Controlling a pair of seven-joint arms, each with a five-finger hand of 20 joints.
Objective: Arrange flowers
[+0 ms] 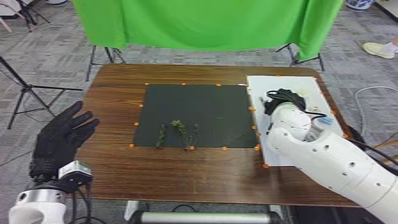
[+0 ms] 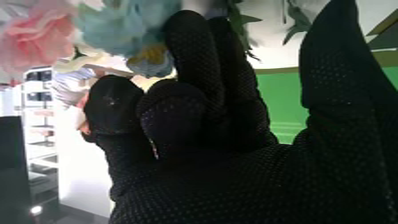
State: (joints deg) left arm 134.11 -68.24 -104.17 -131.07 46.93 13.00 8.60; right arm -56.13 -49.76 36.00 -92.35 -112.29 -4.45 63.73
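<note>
In the head view my right hand (image 1: pixel 284 97) is over the white board (image 1: pixel 277 85) at the table's right. My left hand (image 1: pixel 67 131) is open beside the table's left edge, fingers spread. Several thin green stems (image 1: pixel 179 127) lie on the lower part of the dark mat (image 1: pixel 206 106). The right wrist view has my right hand (image 2: pixel 209 165) with its thumb apart from loosely bent fingers and nothing visible between them. Past the fingertips are a pink flower (image 2: pixel 35 37), a pale blue flower (image 2: pixel 124 25) and green leaves (image 2: pixel 298 22).
The brown table (image 1: pixel 115 170) surrounds the mat, and small orange markers line the mat and board. A green cloth (image 1: pixel 209 25) hangs beyond the far edge. Dark stands are on the floor at the left and behind the table.
</note>
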